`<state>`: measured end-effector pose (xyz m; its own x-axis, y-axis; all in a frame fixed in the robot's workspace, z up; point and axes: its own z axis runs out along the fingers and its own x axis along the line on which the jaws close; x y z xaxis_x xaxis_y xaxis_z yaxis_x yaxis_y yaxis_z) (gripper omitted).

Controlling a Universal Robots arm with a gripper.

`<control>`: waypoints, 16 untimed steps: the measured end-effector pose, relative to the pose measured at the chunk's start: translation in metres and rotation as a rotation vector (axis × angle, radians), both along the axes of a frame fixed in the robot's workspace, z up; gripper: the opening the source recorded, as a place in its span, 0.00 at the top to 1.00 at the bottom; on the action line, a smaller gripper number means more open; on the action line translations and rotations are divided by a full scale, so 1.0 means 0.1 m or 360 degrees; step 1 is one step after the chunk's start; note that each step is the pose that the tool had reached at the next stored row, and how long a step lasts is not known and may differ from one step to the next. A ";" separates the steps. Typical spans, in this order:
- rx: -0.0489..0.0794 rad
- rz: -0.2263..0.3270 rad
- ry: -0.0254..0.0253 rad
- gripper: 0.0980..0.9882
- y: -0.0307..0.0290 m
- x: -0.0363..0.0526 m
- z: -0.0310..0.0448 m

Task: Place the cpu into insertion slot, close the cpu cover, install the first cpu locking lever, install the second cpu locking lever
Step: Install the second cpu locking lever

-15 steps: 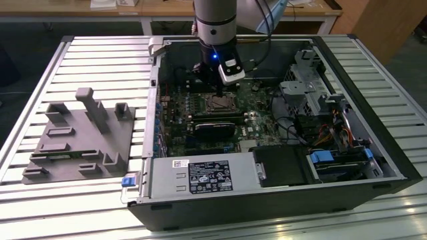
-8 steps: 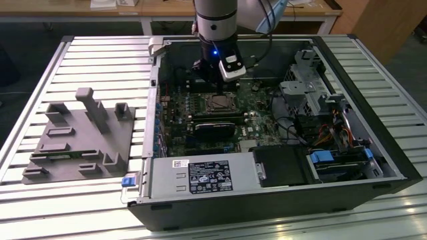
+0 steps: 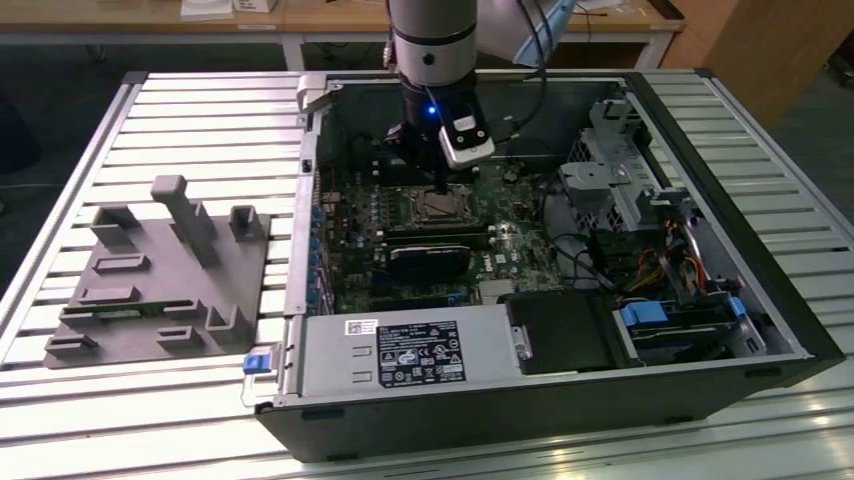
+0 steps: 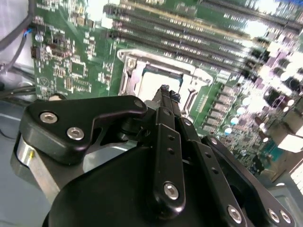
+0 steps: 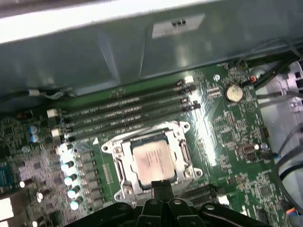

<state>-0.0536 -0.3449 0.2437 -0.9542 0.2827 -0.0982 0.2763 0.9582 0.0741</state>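
Note:
The cpu [image 5: 152, 160], a silver-grey square chip, lies in the insertion slot [image 5: 110, 147] on the green board. Around it the cpu cover [image 5: 182, 150], a silvery frame, looks to lie flat. My gripper [image 5: 158, 185] hangs just above the socket's edge, its black fingertips [image 4: 163, 92] pressed together with nothing seen between them. In the exterior view the gripper [image 3: 443, 186] stands upright inside the open computer case, directly over the cpu [image 3: 439, 208]. A thin bent metal lever [image 4: 190, 98] shows beside the fingertips; I cannot tell whether it is latched.
Long memory slots [image 5: 128, 111] run beside the socket. A black card [image 3: 427, 262], the power supply [image 3: 400, 355], a drive cage [image 3: 614, 200] and cables [image 3: 654, 270] crowd the case. A grey fixture [image 3: 160, 280] sits on the slatted table at the exterior view's left.

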 end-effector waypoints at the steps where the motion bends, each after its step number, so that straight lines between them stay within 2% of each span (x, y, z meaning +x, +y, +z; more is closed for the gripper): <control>1: 0.0000 0.0000 0.00002 0.99 -0.025 0.000 0.000; 10: 0.0002 0.0001 0.00001 0.99 -0.239 0.000 -0.007; 13: 0.0011 0.0014 0.00000 0.99 -0.265 -0.008 -0.033; 16: 0.0036 0.0039 0.00002 0.99 -0.274 -0.029 -0.066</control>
<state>-0.0566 -0.3723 0.2371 -0.9608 0.2616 -0.0918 0.2529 0.9627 0.0960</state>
